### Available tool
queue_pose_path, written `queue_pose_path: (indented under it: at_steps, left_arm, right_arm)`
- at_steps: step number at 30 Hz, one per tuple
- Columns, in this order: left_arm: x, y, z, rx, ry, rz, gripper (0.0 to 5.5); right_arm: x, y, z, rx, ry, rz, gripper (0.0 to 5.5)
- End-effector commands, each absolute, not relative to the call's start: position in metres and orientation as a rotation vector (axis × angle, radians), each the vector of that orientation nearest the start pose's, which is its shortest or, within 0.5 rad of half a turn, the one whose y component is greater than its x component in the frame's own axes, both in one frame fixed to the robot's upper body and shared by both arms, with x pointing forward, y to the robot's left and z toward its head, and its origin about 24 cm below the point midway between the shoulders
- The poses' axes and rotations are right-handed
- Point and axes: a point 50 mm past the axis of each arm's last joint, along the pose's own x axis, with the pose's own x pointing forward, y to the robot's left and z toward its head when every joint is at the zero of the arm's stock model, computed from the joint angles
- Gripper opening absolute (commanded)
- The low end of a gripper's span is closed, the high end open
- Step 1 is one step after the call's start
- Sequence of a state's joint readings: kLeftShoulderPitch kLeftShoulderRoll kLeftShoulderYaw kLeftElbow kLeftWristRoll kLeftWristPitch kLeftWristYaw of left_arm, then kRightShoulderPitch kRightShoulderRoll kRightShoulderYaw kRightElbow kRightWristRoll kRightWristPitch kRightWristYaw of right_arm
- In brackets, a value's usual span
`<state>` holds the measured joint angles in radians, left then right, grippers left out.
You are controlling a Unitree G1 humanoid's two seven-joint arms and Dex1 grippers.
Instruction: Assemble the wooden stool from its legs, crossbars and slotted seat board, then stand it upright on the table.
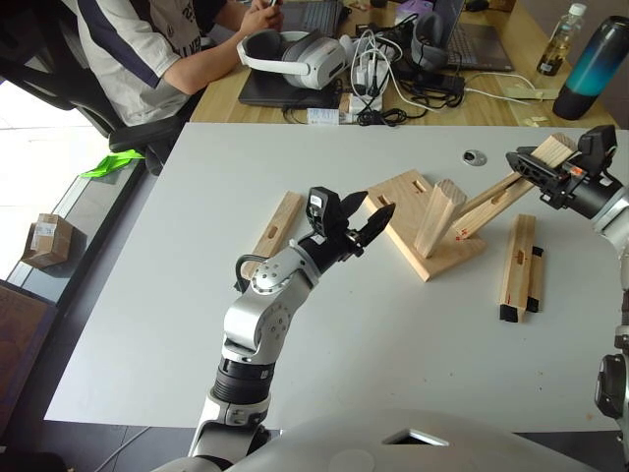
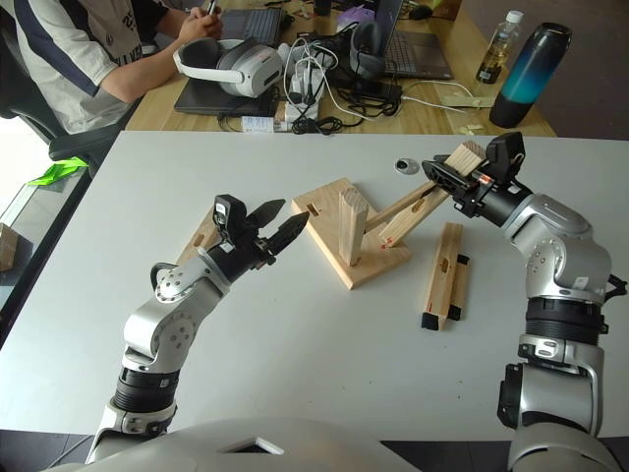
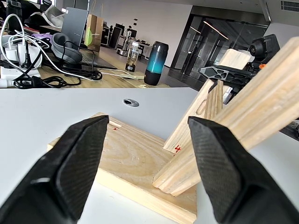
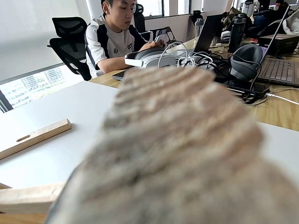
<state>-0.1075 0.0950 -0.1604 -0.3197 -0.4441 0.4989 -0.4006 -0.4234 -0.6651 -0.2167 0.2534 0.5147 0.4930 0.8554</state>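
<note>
1. The right gripper (image 1: 539, 163) is clamped on the top end of a slanted leg (image 1: 491, 202). The leg's foot meets the seat board (image 1: 401, 200), which lies flat mid-table.
2. The left gripper (image 1: 371, 210) is partly open and holds nothing, just beside the board's left edge.
3. The step looks like seating that leg in its slot. It would be best to steady the board with the left gripper first, then swing the leg upright slowly. Otherwise the board may slide, or the other leg (image 1: 438, 214) standing in it may topple.
4. A slotted bar (image 1: 277, 228) lies left of the board, and two bars (image 1: 518, 264) lie side by side to its right.
5. The white table (image 1: 373, 344) backs onto a wooden desk (image 1: 526, 54) with a headset (image 1: 295, 54), cables and a dark bottle (image 1: 593, 67).
</note>
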Motion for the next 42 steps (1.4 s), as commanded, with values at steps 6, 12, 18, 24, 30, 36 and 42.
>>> queue_pose_path:
  at_steps: [6, 12, 18, 24, 30, 36, 42]
  left_arm:
    - [0.248, 0.082, 0.1, -0.297, 0.078, -0.779, 3.12]
    - [0.248, 0.082, 0.1, -0.297, 0.077, -0.776, 3.12]
    - [0.248, 0.083, 0.101, -0.295, 0.077, -0.776, 3.12]
    - [0.248, 0.084, 0.101, -0.293, 0.077, -0.775, 3.12]
    - [0.248, 0.084, 0.102, -0.292, 0.069, -0.771, 3.12]
    - [0.242, 0.087, 0.113, -0.252, 0.027, -0.814, 3.12]
    - [0.232, 0.08, 0.122, -0.143, 0.011, -0.93, 3.12]
  right_arm:
    - [0.302, -0.268, 0.133, 0.163, 0.11, 0.628, 1.45]
    - [0.305, -0.27, 0.133, 0.09, 0.067, 0.581, 1.45]
    - [0.303, -0.268, 0.13, 0.134, 0.11, 0.61, 1.45]
    - [0.306, -0.266, 0.141, 0.176, 0.055, 0.604, 1.45]
    - [0.307, -0.268, 0.14, 0.179, 0.075, 0.583, 1.45]
    - [0.31, -0.271, 0.145, 0.157, 0.048, 0.559, 1.45]
    - [0.309, -0.27, 0.141, 0.119, 0.085, 0.571, 1.45]
